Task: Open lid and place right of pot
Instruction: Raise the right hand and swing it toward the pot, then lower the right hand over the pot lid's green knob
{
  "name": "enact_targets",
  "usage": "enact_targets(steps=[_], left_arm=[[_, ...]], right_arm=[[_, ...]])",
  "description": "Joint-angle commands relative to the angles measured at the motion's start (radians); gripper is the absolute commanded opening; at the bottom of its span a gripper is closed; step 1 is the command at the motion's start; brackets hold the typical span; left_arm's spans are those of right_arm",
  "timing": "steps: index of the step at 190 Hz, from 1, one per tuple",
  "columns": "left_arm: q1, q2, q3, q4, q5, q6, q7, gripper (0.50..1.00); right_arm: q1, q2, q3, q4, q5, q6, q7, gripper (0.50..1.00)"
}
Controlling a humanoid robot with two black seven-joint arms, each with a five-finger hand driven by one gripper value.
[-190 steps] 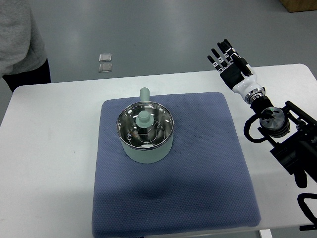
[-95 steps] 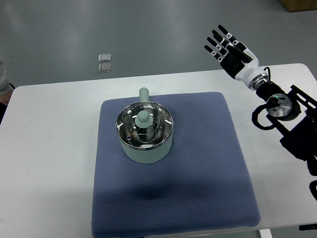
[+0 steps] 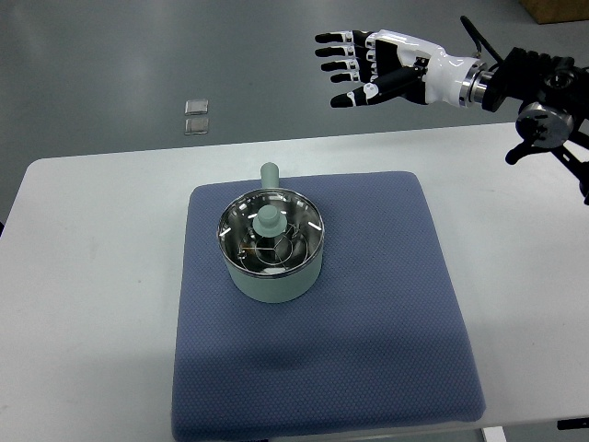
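Lid [image 3: 270, 227] sits on the pot [image 3: 271, 247], at the back left of the blue mat [image 3: 368, 322] on the desk [image 3: 83, 276], so nothing is done yet. Up right, well apart, the right hand [image 3: 368, 66] hovers with fingers spread wide, holding nothing; reaching, grasping, lifting and placing all remain.

This looks like a robotics lab or test room, not a home kitchen. Below the right hand [image 3: 382, 69] stands a plain white table [image 3: 92, 304] with rounded corners, and on it, below and to the left of the hand, lies a blue-grey padded mat [image 3: 368, 350] set out as a work surface. The light green pot [image 3: 271, 253] with its glass lid [image 3: 269, 238] sits alone on that mat, with no stove or counter around it. Behind the hand spreads a bare, smooth grey floor [image 3: 138, 55]. Far to the hand's left, two small clear square objects [image 3: 195, 117] lie on that floor.
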Motion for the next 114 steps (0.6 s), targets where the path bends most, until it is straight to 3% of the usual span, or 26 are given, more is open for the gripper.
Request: enact_targets(steps=[1, 56, 105, 114], left_arm=[[0.000, 0.000, 0.001, 0.000, 0.000, 0.000, 0.000, 1.000], [0.000, 0.000, 0.000, 0.000, 0.000, 0.000, 0.000, 1.000], [0.000, 0.000, 0.001, 0.000, 0.000, 0.000, 0.000, 1.000], [0.000, 0.000, 0.000, 0.000, 0.000, 0.000, 0.000, 1.000]], right_arm=[[0.150, -0.031, -0.174, 0.037, -0.038, 0.011, -0.001, 0.932], [0.519, -0.013, -0.571, 0.160, -0.041, 0.011, -0.024, 0.932], [0.630, 0.085, -0.683, 0.201, -0.044, -0.046, -0.024, 0.930], [0.633, 0.138, -0.715, 0.198, -0.093, -0.093, -0.024, 0.928]])
